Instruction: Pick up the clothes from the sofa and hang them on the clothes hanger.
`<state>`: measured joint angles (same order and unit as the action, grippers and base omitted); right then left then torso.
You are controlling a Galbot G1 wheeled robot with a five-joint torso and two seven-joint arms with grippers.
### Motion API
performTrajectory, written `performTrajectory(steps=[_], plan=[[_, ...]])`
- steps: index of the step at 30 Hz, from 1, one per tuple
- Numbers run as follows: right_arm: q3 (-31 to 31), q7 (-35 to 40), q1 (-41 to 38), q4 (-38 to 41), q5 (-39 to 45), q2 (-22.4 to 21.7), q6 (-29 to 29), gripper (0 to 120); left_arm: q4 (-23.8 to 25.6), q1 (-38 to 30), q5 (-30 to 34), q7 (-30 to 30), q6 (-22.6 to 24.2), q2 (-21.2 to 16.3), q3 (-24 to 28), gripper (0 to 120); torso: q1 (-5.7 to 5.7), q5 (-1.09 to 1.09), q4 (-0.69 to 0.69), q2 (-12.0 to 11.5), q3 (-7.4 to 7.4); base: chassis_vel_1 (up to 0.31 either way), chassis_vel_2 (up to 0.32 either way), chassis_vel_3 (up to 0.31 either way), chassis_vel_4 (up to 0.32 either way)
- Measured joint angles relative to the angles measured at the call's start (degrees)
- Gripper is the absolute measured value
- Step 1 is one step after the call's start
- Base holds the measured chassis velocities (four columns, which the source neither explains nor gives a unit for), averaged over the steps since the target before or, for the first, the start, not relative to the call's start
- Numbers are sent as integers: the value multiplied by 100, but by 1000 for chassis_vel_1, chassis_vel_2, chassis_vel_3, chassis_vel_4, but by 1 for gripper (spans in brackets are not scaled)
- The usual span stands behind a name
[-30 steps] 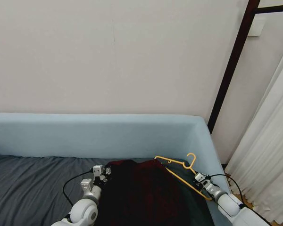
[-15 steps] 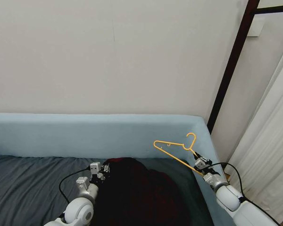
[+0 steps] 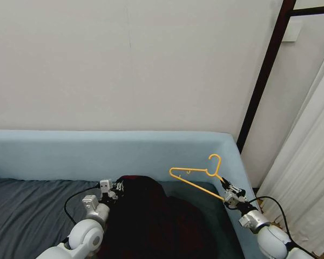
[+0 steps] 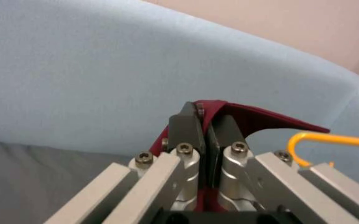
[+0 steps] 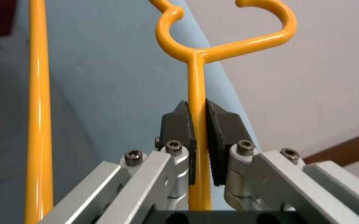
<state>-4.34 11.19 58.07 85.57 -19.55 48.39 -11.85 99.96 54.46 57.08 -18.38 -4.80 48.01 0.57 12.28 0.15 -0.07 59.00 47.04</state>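
Observation:
A dark red garment (image 3: pixel 151 216) lies heaped on the grey seat of the light blue sofa (image 3: pixel 151 151). My left gripper (image 3: pixel 114 187) is shut on the garment's upper edge, and the red cloth (image 4: pixel 242 114) shows pinched between its black fingers (image 4: pixel 184 128). A yellow hanger (image 3: pixel 197 181) is held in the air over the sofa's right end, hook up. My right gripper (image 3: pixel 230 193) is shut on the hanger's lower arm; in the right wrist view the yellow hanger (image 5: pixel 195 70) runs between the pads (image 5: pixel 220 123).
A dark wooden post (image 3: pixel 262 81) rises at the right beside the sofa's end. White curtains (image 3: pixel 308 183) hang at the far right. A pale wall (image 3: pixel 124 65) stands behind the sofa back.
My right gripper has lifted the hanger up off the garment and carried it a little left. My left gripper has risen slightly with the red cloth's edge.

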Motion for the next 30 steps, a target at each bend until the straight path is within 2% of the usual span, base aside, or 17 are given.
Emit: performTrajectory(steps=[6, 13, 18, 30], plan=[[106, -105, 378, 583, -77, -40, -7, 5, 276, -6, 121, -61, 93, -181, 19, 0, 0, 0, -2, 0, 0, 0, 0, 0, 0], [409, -136, 437, 932, -108, -27, 61, 5, 461, -32, 171, -132, 169, -304, 40, 0, 0, 0, -1, 0, 0, 0, 0, 0, 0], [704, -72, 293, 1042, -79, 17, 68, 5, 544, -92, 149, -175, 228, -308, 178, 0, 0, 0, -1, 0, 1, 0, 0, 0, 0], [1356, 63, -382, 956, 574, 57, 316, 5, 621, -247, -33, -201, 281, -211, 674, 0, 0, 0, -1, 0, 1, 0, 0, 0, 0]])
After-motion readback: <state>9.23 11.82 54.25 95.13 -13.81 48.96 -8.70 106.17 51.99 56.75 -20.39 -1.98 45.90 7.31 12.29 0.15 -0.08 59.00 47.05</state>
